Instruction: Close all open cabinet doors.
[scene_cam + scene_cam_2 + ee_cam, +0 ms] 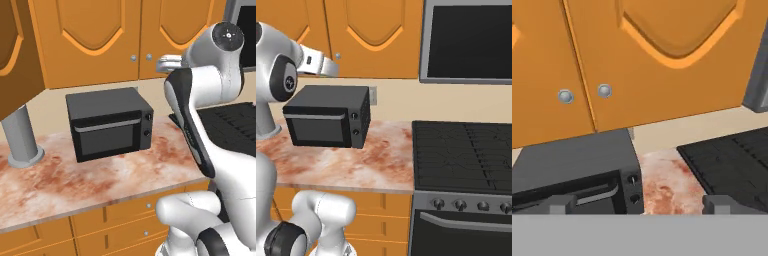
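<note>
cabinet doors: two above the microwave (110,122) sitting flush, knobs (604,90) side by side | corner cabinet front over the counter's (75,175) left end, closed | gripper (639,205) facing the closed pair, fingertips spread wide, holding nothing | progress: judging done, all doors closed

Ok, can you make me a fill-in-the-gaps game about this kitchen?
1. The microwave on the counter is coloured ___.
2. The cabinet door just above the microwave has a small round silver ___.
3. In the right base view, the cooker with a row of dials standing right of the counter is called a ___.

Missing words: black; knob; stove.
</note>
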You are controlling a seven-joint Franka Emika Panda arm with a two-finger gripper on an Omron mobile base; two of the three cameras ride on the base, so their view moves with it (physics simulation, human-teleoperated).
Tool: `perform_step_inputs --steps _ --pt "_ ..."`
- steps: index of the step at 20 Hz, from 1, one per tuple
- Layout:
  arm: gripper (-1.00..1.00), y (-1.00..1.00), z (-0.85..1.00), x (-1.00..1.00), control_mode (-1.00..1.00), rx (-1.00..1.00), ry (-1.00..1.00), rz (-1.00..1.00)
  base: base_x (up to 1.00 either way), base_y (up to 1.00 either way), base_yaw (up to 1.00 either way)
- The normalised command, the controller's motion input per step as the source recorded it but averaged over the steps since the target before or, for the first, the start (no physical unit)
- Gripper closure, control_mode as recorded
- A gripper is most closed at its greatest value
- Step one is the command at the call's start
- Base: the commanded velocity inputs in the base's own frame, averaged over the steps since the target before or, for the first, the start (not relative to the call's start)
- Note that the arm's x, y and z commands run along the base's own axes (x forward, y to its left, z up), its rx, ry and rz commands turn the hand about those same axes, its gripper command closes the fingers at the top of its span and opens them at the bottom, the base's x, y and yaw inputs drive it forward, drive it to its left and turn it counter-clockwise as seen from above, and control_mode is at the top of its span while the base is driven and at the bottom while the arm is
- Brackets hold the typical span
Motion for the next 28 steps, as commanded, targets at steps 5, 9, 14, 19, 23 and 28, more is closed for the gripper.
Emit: perform_step_inputs --steps 5,9,14,19,23,28 --pt "-1.00 -0.29 -0.57 -0.82 -1.00 -0.04 0.47 -0.05 0.00 0.00 0.00" --pt "-1.00 -0.20 -0.57 -1.00 -1.00 0.05 0.22 0.03 0.00 0.00 0.00" --pt "-1.00 0.09 -0.73 -0.83 -1.00 0.03 0.28 0.20 0.00 0.00 0.00" --pt "-1.00 0.10 -0.26 -0.31 -1.00 0.00 0.10 0.10 0.00 0.00 0.00" --pt "-1.00 0.00 0.00 -0.05 -1.00 0.00 0.00 0.00 0.00 0.00 0.00" --pt "-1.00 0.00 -0.02 -0.23 -1.00 0.00 0.00 0.00 0.00 0.00 0.00"
